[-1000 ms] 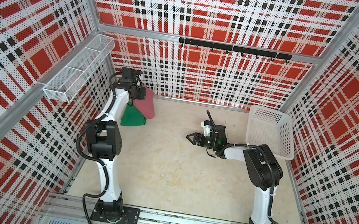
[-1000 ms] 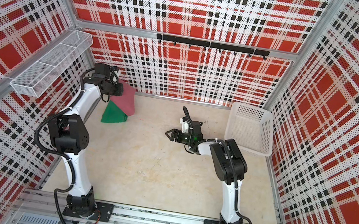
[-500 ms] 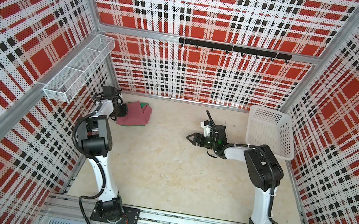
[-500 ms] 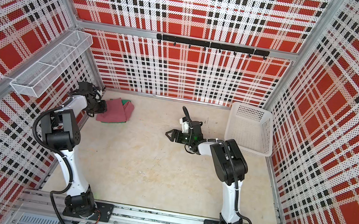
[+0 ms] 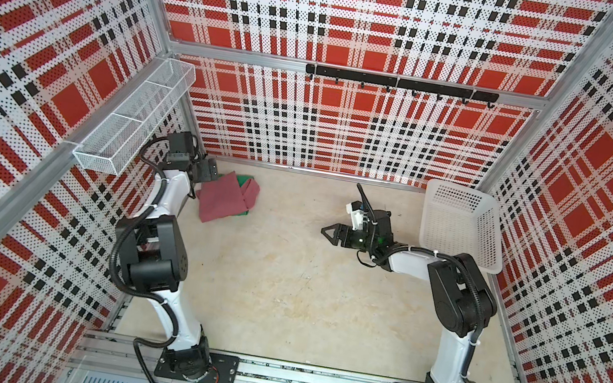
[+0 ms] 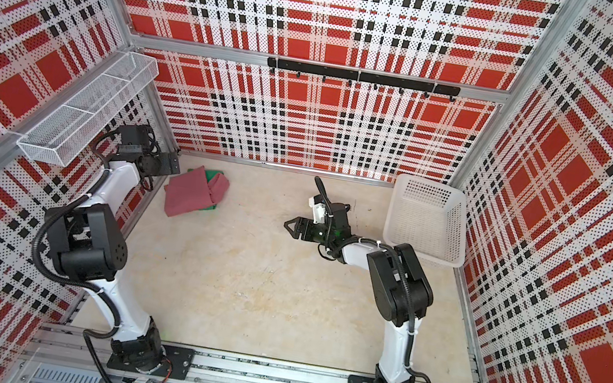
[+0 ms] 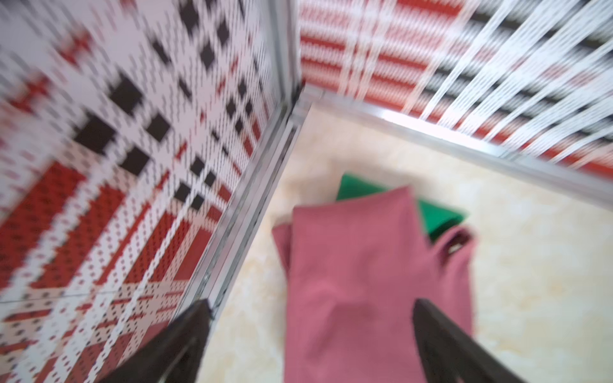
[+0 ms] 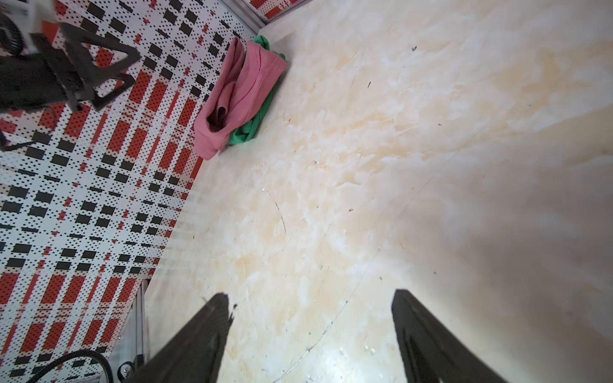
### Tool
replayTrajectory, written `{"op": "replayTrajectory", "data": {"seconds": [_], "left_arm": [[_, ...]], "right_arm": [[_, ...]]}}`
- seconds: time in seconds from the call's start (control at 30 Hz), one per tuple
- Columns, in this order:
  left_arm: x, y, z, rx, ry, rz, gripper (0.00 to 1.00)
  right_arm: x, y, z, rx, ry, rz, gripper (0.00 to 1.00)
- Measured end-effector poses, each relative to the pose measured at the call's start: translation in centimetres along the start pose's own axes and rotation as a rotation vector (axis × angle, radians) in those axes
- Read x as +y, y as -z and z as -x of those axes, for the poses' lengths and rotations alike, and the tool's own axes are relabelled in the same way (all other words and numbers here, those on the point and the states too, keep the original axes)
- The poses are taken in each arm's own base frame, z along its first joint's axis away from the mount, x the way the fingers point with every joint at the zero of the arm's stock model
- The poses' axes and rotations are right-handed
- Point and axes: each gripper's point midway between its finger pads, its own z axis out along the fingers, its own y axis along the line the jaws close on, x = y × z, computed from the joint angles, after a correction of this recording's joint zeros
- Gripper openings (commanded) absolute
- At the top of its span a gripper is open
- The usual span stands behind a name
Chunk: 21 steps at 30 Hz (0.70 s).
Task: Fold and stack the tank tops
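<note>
Beige tbl (image 5: 281, 281), plaid walls (image 5: 348, 132), tank tops (image 5: 221, 201)

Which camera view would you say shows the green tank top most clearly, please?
The right wrist view: the green tank top is sharp there, its bunched edge poking out under the pink tank top. The left wrist view shows only a blurred green corner; both top views show just small green slivers.

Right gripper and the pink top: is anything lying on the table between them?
Nothing. In both top views only bare table separates the right gripper from the pink top.
</note>
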Motion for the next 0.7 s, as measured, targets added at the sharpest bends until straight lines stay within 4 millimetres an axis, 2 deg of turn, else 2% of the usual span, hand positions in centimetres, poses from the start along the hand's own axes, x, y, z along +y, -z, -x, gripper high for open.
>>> {"op": "replayTrajectory", "data": {"seconds": [0.03,0.1,0.17,0.3,0.4,0.6,0.7], "left_arm": [[-0.9,0.1,0.6,-0.026,0.011,-0.011,0.77],[-2.1,-1.0,0.3,-0.030,0.038,-0.026,0.74],[-3.0,-3.4,-1.5,0.008,0.068,-0.036,0.76],[-3.4,-8.6,-8.0,0.158,0.117,-0.019,1.00],[-3.9,-10.5,-10.7,0.216,0.117,-0.005,0.98],[-6.8,-11.6,-10.1,0.188,0.098,-0.039,0.99],[-8.7,-11.9,-10.6,0.186,0.064,-0.057,0.98]], "right_arm": [[-0.1,0.3,0.1,-0.002,-0.001,-0.006,0.80],[-0.3,0.9,0.2,-0.007,-0.001,-0.022,0.80],[-0.7,1.6,0.0,-0.004,0.005,-0.040,0.80],[-1.2,2.8,-0.3,-0.002,0.015,-0.075,0.80],[-1.4,2.8,-0.4,0.003,0.021,-0.085,0.80],[-1.6,2.9,-0.8,0.015,0.021,-0.091,0.80],[-1.7,2.9,-0.8,0.016,0.021,-0.094,0.80]]}}
